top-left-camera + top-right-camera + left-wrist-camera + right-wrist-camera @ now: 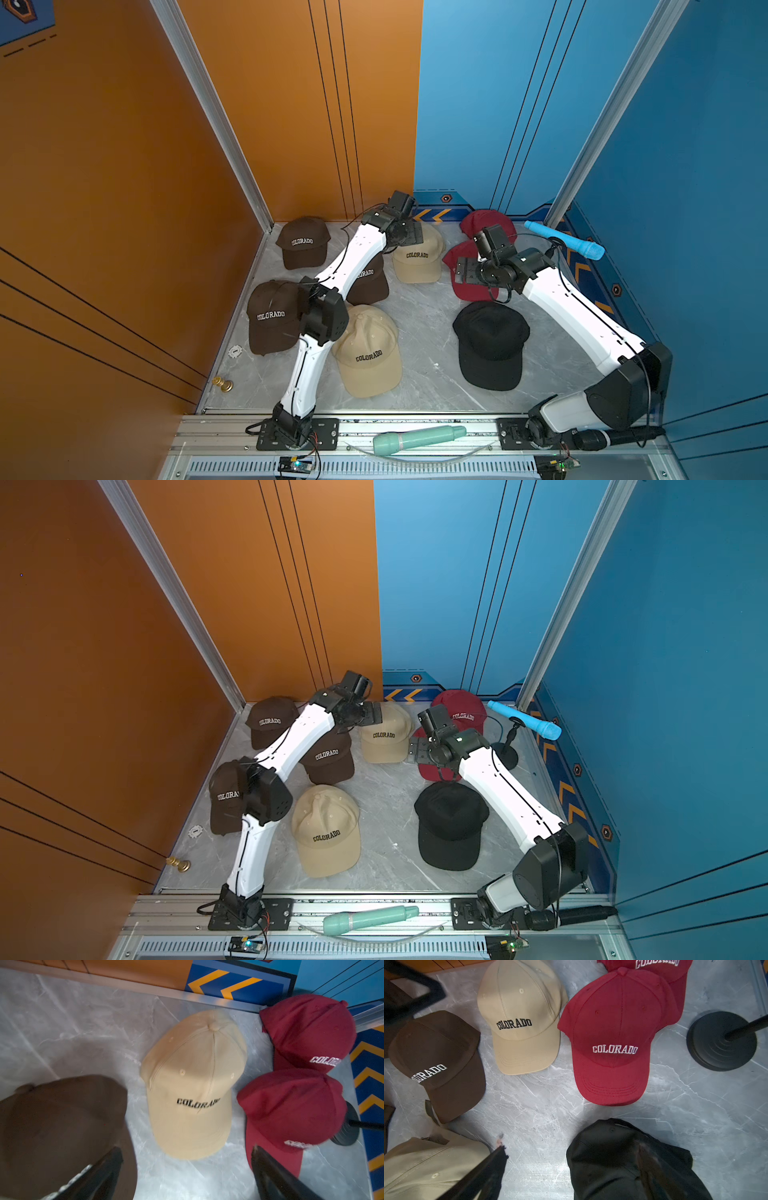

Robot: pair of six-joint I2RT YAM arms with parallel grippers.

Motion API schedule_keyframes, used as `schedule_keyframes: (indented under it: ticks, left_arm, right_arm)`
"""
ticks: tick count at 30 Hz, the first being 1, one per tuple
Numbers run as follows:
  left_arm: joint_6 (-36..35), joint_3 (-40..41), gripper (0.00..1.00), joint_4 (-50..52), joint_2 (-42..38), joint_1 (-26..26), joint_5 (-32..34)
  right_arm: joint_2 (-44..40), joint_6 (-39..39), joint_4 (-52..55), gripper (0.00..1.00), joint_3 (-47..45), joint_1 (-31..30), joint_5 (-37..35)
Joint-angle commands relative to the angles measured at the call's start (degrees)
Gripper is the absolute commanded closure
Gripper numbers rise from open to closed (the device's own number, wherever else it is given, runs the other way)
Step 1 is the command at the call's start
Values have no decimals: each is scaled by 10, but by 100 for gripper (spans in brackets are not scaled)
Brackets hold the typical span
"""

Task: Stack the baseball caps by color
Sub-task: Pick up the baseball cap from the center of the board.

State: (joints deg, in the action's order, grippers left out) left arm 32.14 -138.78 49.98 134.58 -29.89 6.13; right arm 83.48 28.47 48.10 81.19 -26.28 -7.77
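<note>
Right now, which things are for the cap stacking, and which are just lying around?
For the job: three brown caps, two beige caps, two red caps, black cap.
Just lying about: blue microphone, green microphone, black microphone, gold chess pawn.

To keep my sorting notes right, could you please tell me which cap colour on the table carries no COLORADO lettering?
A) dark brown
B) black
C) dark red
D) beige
B: the black cap shows a plain front with no lettering in both top views, while a brown cap, a beige cap and a dark red cap each read COLORADO.
</note>
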Motion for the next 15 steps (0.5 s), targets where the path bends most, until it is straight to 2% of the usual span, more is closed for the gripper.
schedule_keyframes:
  ticks: [1,6,15]
  left_arm:
    - [-19,-95,2,19,68,-8,34]
    - [-34,-173,2,11,133,-16,54]
    - [-35,-182,2,-36,183,-22,70]
  right_arm:
    - [-28,-5,-2,0,-21,8,-16]
    - [-57,-6,-1,0,-43,27,-13]
    - [-59,-21,1,0,-43,45,-2]
